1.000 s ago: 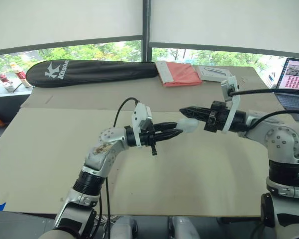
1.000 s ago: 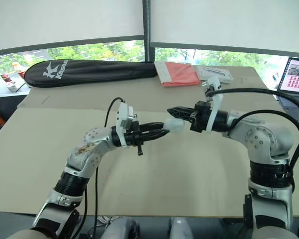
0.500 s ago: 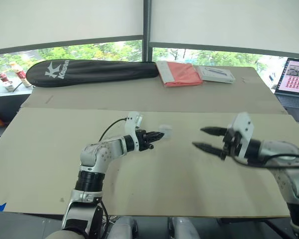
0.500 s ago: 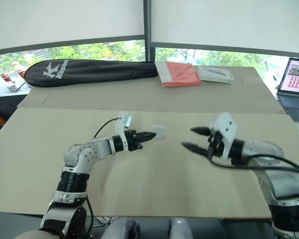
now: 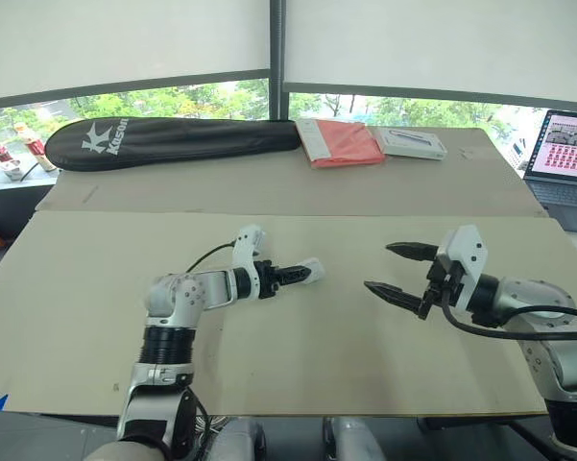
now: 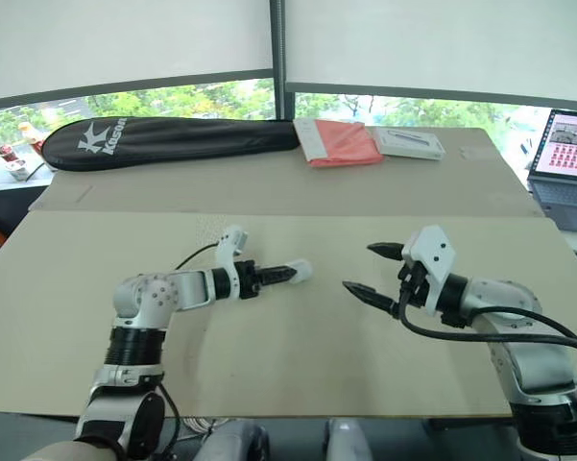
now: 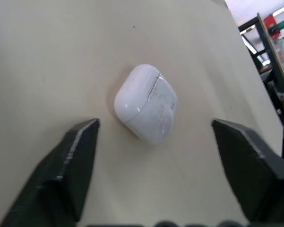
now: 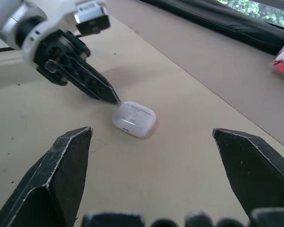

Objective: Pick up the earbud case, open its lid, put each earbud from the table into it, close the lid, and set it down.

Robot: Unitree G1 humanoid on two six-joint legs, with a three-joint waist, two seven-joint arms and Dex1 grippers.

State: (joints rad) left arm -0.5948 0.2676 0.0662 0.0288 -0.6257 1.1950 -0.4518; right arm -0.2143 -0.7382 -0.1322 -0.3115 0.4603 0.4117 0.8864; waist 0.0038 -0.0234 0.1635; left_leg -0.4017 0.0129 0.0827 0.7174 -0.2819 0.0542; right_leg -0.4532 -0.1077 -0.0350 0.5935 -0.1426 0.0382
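Since a second ago: both arms have dropped lower, only the left one close to the table, the case has left the right gripper's pinch, and now it lies loose on the surface!
Racket bag (image 5: 173, 139): black, lying across the far left of the table (image 5: 86, 288), well clear of the action.
Left gripper (image 5: 293, 276): low over the table left of centre, reaching right with its fingers spread wide and nothing between them. Its tips are just beside the case, and I can't tell if one is grazing it.
Earbud case (image 7: 145, 109): white and closed up, lying on its side on the table near the centre, just right of the left fingertips and well left of the right gripper.
Handling call: by its look a light, hard, glossy shell with rounded corners, so expect it to skate or squirt out of a pinch. The best hold is probably across the two broad flat faces, below the seam, so the hinged top stays free.
Right gripper (image 5: 378, 267): hovering right of centre, pointed back left at the case, fingers gaping, carrying nothing.
Laptop (image 5: 564, 154): open at the far right edge, out of play.
Stage: looks like just after the set-down.
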